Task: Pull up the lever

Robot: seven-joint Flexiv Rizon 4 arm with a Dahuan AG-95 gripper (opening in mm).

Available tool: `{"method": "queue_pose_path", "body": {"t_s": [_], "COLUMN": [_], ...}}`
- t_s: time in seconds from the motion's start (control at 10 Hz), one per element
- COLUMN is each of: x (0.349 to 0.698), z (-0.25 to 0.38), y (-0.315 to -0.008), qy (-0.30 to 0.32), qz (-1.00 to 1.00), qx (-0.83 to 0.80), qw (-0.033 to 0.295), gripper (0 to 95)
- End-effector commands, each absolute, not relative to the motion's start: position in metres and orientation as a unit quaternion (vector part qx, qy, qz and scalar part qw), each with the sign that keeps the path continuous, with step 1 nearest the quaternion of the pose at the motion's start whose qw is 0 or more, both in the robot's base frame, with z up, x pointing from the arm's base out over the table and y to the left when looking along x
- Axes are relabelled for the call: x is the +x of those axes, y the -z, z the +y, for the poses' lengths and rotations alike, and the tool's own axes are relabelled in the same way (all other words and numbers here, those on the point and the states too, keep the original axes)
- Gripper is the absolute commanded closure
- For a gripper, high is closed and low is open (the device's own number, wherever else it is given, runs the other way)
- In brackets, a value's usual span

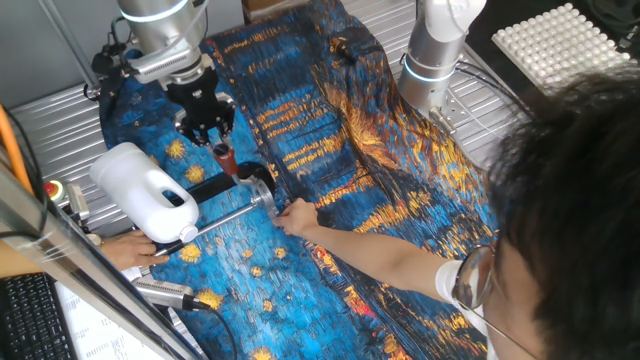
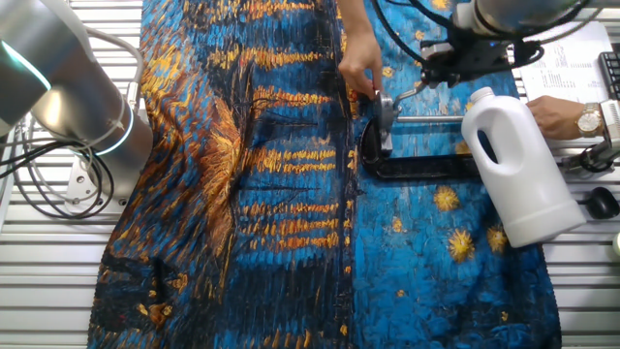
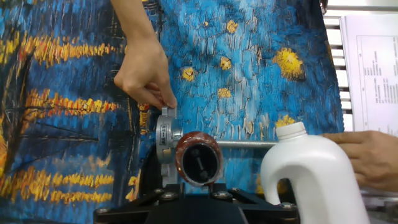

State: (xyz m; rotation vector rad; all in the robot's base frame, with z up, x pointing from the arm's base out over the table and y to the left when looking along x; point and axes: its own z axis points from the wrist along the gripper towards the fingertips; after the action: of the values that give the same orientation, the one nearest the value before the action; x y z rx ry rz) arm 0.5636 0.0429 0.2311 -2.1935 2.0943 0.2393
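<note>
The lever [image 1: 227,160] is a short bar with a dark red sleeve, standing up from the black-and-silver clamp [image 1: 262,190]. My gripper [image 1: 218,140] comes down from above and is shut on the top of the sleeve. In the hand view the sleeve [image 3: 199,158] shows end-on as a red ring just beyond my gripper [image 3: 198,185], with the clamp's silver head [image 3: 166,134] to its left. In the other fixed view my gripper [image 2: 433,73] is up right of the clamp [image 2: 384,111]; the lever is hard to make out there.
A person's hand [image 1: 296,216] holds the clamp head. A long silver rod [image 1: 225,221] runs from the clamp under a white jug [image 1: 145,190]. Another hand [image 3: 367,155] is beside the jug. A black base bar [image 2: 426,167] lies on the blue patterned cloth [image 1: 330,140].
</note>
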Motion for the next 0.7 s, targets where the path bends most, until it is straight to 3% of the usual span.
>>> {"method": "queue_pose_path", "body": {"t_s": [0.1, 0.7], "x": [0.565, 0.565], "z": [0.049, 0.071], "y": [-0.231, -0.227], "qy": [-0.078, -0.078], "qz": [0.692, 0.710], "qx": [-0.716, -0.698], "qw": [0.048, 0.040], "gripper": [76.0, 76.0]}}
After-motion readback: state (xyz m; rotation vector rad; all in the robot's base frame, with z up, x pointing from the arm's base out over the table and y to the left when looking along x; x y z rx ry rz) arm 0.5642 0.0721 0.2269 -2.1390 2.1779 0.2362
